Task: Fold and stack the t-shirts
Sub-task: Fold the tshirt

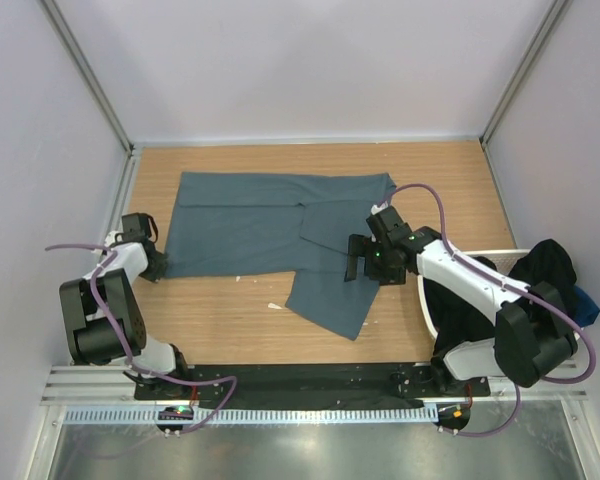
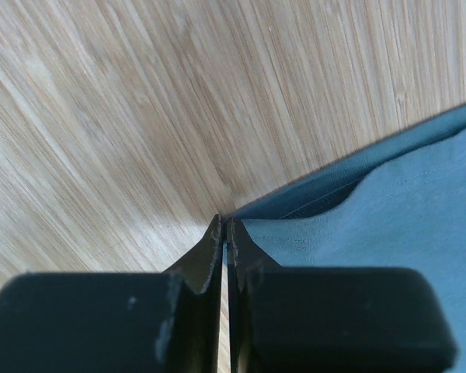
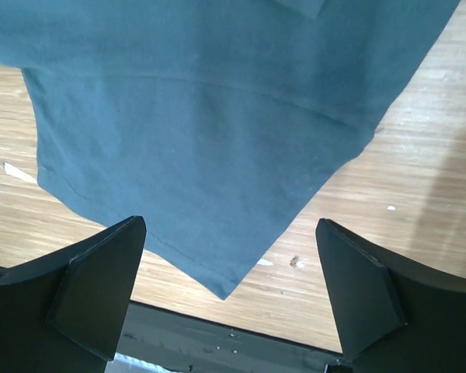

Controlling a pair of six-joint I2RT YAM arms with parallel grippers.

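- A light wooden table [image 1: 230, 320] with a straight grain fills the floor of a pale-walled enclosure, two black-and-white robot arms bolted at its near edge.
- A plain slate blue-grey cloth t-shirt [image 1: 250, 225] lies flat across the middle and far part of the table. Its right portion is folded over, and a pointed flap [image 3: 217, 155] reaches toward the near edge.
- A white plastic laundry basket [image 1: 502, 256] stands at the table's right side, behind the right arm and partly hidden by it.
- A black cloth garment [image 1: 545, 265] is draped over the basket's rim, with a scrap of blue cloth [image 1: 586, 303] showing at the basket's far right.
- The right gripper [image 1: 363, 262] hangs over the right part of the t-shirt, just above the flap. In the wrist view its two black fingers stand spread wide [image 3: 229, 229], with nothing between them and the cloth lying below.
- The left gripper [image 1: 158, 268] sits low at the t-shirt's near left corner. In the wrist view its fingers are pressed tight together [image 2: 224, 225], the tips meeting right at the hemmed corner of the cloth on the table. Whether any fabric is caught between them cannot be told.
- A few small white flecks [image 1: 274, 306] lie on the bare wood just beside the flap.
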